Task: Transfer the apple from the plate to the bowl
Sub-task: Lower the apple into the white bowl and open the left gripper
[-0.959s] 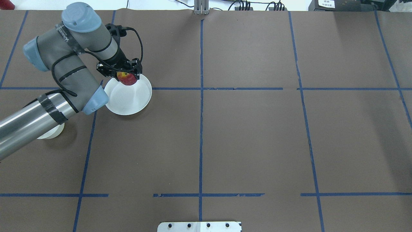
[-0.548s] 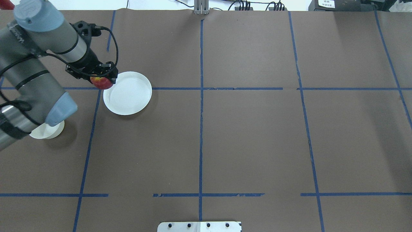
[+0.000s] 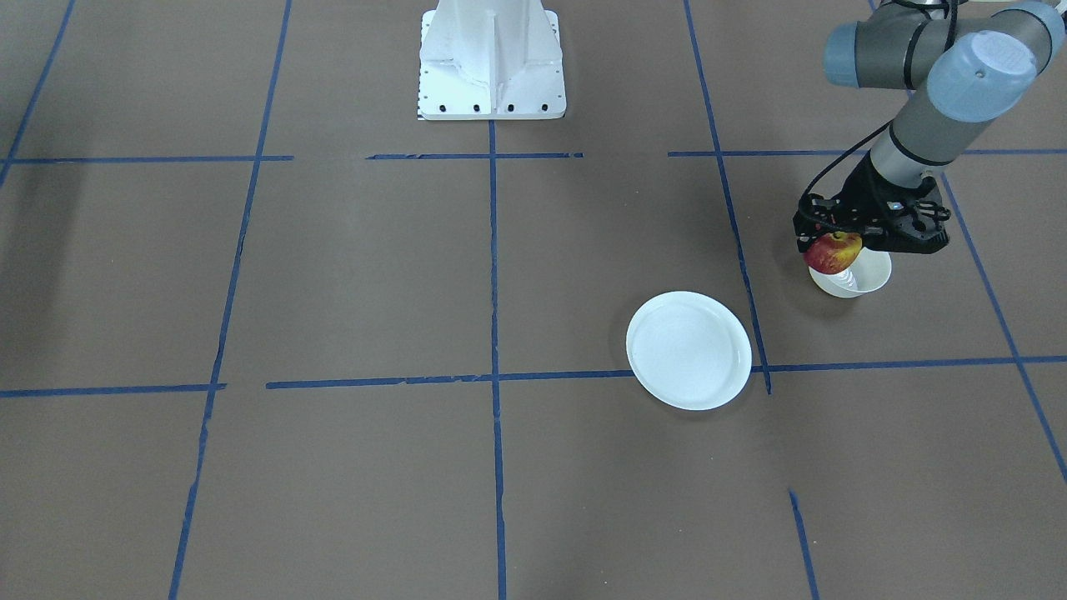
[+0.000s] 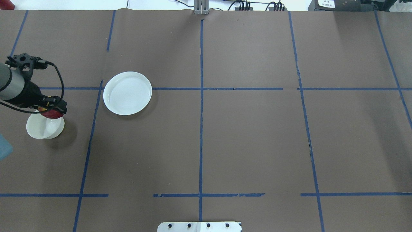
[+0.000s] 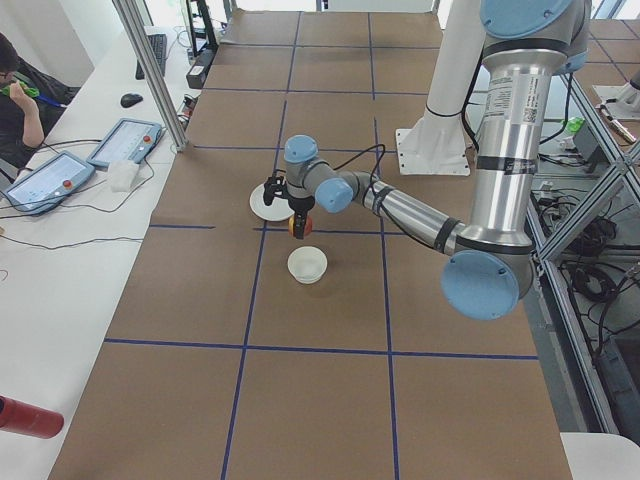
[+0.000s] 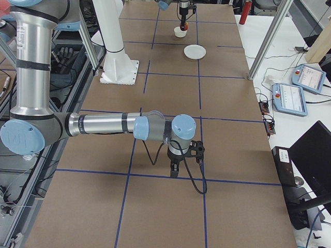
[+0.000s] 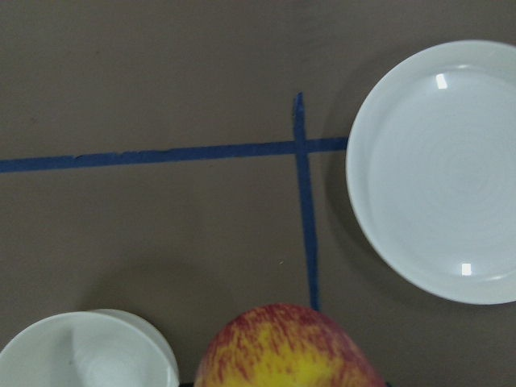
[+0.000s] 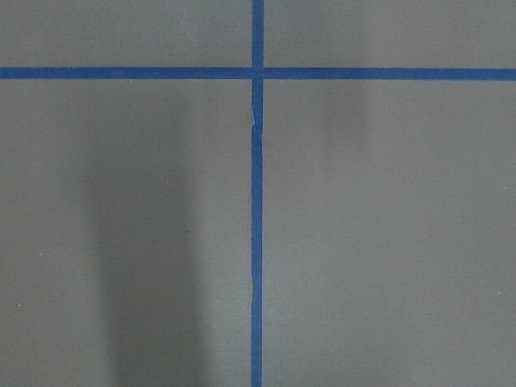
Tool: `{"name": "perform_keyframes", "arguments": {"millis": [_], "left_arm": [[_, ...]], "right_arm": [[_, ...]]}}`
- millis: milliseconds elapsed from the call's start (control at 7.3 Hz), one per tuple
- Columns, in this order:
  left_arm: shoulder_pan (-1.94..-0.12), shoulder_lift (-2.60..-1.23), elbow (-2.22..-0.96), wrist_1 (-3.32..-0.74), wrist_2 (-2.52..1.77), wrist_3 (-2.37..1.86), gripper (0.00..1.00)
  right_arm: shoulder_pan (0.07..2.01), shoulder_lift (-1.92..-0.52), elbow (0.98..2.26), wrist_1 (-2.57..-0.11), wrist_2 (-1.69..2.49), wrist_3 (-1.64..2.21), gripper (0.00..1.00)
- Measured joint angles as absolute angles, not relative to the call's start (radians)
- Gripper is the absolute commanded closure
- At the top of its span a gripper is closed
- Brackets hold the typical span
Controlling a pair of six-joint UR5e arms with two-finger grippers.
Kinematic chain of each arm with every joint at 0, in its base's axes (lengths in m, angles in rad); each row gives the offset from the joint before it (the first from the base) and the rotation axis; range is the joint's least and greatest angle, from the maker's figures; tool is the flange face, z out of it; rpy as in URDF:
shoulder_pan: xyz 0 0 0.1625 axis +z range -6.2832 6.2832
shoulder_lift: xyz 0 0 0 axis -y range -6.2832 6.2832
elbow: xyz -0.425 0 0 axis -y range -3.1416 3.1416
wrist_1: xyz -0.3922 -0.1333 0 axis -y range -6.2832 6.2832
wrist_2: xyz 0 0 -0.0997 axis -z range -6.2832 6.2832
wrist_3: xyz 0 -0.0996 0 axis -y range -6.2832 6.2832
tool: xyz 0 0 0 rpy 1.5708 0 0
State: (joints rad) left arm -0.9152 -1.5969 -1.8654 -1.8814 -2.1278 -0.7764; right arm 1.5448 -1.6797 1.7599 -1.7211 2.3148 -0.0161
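My left gripper (image 3: 837, 243) is shut on the red and yellow apple (image 3: 832, 254) and holds it in the air by the cream bowl (image 3: 864, 282), over the rim on the plate's side. In the overhead view the apple (image 4: 51, 113) overlaps the far right rim of the bowl (image 4: 42, 129). The white plate (image 4: 127, 93) lies empty to the right of the bowl. The left wrist view shows the apple (image 7: 290, 351) at the bottom, the bowl (image 7: 85, 361) lower left and the plate (image 7: 443, 169) right. My right gripper (image 6: 176, 166) shows only in the exterior right view, low over the table; I cannot tell its state.
Brown paper with blue tape lines (image 4: 201, 96) covers the table. The robot's white base (image 3: 492, 58) stands at the table's near middle edge. Tablets and cables (image 5: 60, 170) lie on the side bench beyond the far edge.
My left arm has swung left and back towards the robot with the apple, from over the plate's far edge to the bowl's rim. The plate now lies bare.
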Motion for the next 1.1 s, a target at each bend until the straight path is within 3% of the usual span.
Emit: {"name": "perform_keyframes", "arguments": {"millis": [274,411,548,1096], "left_arm": [[-0.916,-1.544,-1.801,-2.009,-2.122,-0.780,0.83],[-0.915,-1.539,-1.778,-2.025,-2.122,-0.778,0.69],[-0.914,-1.538,-1.761,-2.030,-2.122,-0.774,0.01],[-0.914,-1.537,-1.747,-2.034,-2.121,-0.756,0.00]], "right_arm": [[1.545,-1.680,1.760,-1.721,2.315,-0.016,0.00],[1.545,-1.680,1.761,-1.721,2.315,-0.017,0.00],[1.545,-1.680,1.761,-1.721,2.315,-0.017,0.00],[1.545,-1.680,1.760,-1.721,2.315,-0.016,0.00]]}}
